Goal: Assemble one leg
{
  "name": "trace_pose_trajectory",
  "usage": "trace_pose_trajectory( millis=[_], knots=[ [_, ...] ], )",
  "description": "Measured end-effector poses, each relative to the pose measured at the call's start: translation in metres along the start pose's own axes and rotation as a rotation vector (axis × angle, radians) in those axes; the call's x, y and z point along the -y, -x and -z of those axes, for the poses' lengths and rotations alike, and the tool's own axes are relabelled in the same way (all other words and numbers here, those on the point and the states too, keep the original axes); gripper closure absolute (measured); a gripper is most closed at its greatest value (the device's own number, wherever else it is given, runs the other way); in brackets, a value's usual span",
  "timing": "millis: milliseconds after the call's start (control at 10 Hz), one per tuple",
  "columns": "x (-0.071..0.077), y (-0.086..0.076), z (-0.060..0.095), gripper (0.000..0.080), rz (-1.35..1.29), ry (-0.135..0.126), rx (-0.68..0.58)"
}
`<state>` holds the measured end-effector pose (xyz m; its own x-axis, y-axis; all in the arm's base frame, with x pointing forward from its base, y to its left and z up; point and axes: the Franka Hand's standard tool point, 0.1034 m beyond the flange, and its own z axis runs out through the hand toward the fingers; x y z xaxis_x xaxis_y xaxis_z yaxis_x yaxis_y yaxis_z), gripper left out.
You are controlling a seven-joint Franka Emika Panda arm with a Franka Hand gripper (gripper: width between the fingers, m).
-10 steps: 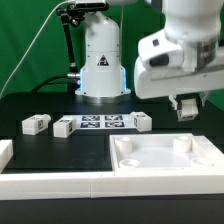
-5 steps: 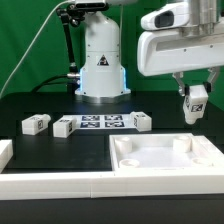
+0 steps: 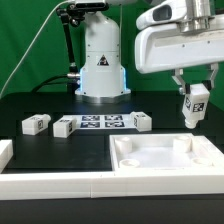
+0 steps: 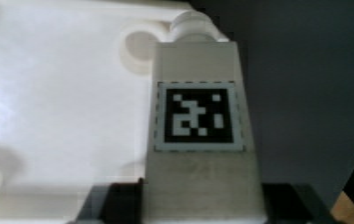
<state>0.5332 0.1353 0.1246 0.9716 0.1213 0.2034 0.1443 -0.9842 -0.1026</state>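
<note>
My gripper is shut on a leg, a small white block with a black-and-white tag, and holds it upright in the air above the far right corner of the large white tray. In the wrist view the leg fills the middle, its tag facing the camera, clamped between the two dark fingers. Its far end points at a raised round post in the tray's corner. Three more legs lie on the table: one, one and one.
The marker board lies between the loose legs in front of the robot base. A white rail runs along the front edge, and a white piece sits at the exterior view's left edge.
The gripper has swung and turned, bringing the held leg upright with its tag facing the camera. In the last half second it has risen slightly over the tray's right corner.
</note>
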Motion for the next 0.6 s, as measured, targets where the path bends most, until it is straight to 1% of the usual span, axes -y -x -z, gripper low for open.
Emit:
trace_pose_trajectory(
  millis=[100,400,500,600],
  knots=[
    [0.001,0.002,-0.001,0.0508,0.001,0.0,0.004],
    [-0.001,0.001,-0.003,0.0508,0.019,0.002,0.002],
    [-0.005,-0.007,-0.007,0.0508,0.103,0.014,-0.019],
    [-0.01,-0.022,-0.004,0.0508,0.138,0.018,-0.029]
  ],
)
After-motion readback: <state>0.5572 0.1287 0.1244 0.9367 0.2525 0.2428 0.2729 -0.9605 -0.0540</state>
